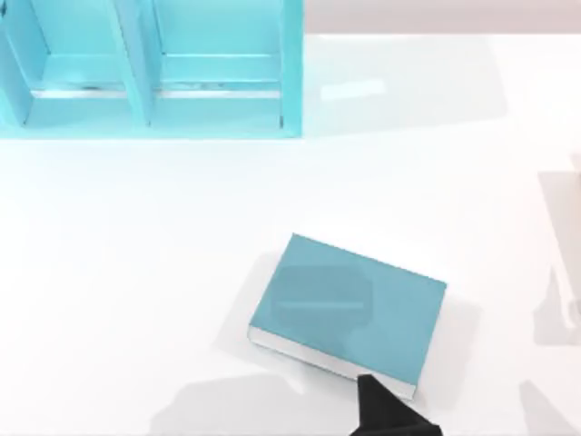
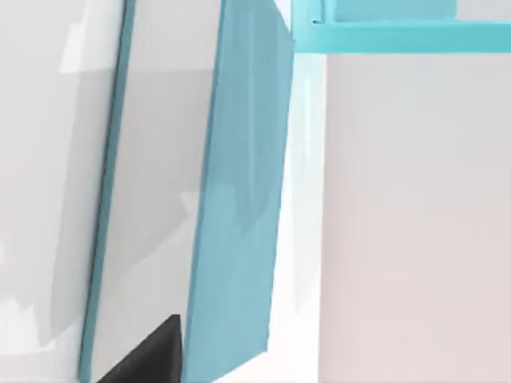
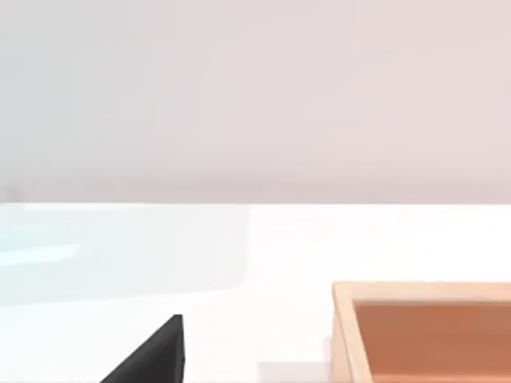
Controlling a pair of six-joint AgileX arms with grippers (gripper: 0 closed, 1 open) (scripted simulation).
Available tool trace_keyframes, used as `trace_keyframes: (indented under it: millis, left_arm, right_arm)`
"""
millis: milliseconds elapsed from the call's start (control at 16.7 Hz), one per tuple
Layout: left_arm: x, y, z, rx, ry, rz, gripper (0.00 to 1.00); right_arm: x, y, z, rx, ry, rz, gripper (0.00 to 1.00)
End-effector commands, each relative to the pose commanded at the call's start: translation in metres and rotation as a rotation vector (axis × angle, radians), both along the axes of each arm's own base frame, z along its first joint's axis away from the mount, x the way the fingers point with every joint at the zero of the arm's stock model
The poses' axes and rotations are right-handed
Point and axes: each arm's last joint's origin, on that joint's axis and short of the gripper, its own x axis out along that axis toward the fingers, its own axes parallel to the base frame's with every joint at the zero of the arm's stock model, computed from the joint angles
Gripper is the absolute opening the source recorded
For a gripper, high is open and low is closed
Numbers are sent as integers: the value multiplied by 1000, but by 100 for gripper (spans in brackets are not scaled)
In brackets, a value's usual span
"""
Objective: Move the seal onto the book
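Jaws: can't tell for either gripper, since each wrist view catches just 1 dark finger wedge and never the pair.

Nearest in the top view, a dark gripper part pokes in from the near edge. The left wrist view looks along the book at very close range, so I take this for the left gripper (image 1: 388, 411). Its tip sits right at the book's near right corner, over the white page edge; touching or just above, can't tell. In the left wrist view, 1 finger (image 2: 152, 355) lies against the pale page-edge band.

The book (image 1: 349, 309) lies flat on the white table (image 1: 136, 300), a bit right of centre and towards the near side. It is turned slightly, teal cover up, w/ white pages along its near side. Nothing stands on the cover; there is only a faint darker patch on it, maybe a shadow.

The right arm is off towards the table's right side, where grey shadows fall at the top view's right edge. In the right wrist view, 1 finger (image 3: 152, 355) hangs over bare table. Close beside it sits an orange-brown blocky shape w/ a paler rim, which looks like an open box (image 3: 423, 335). Whether it is gripped or just resting there, can't tell. It is apart from the book.

Farthest off, a teal shelf unit (image 1: 145, 68) w/ at least 2 open compartments fills the far left of the table, well apart from the book.
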Motion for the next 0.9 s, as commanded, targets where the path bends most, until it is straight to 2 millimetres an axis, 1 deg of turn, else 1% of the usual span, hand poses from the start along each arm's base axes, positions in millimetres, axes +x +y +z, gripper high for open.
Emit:
trace_keyframes:
  millis: [120,240,360,480,660,780,900]
  left_arm:
    - [2,0,1,0,3,3,100]
    - [11,2,7,-2,18,22,100]
    - [29,7,17,0,51,60,100]
    - [53,16,31,9,100,105,100]
    - [95,43,55,39,207,166,100]
    - [123,69,71,73,294,180,100]
    - [146,102,85,118,380,157,100]
  right_arm:
    - [0,0,0,0,0,0,100]
    - [0,0,0,0,0,0,100]
    - [0,0,0,0,0,0,100]
    - [0,0,0,0,0,0,100]
    - [0,0,0,0,0,0,100]
    - [0,0,0,0,0,0,100]
    - [0,0,0,0,0,0,100]
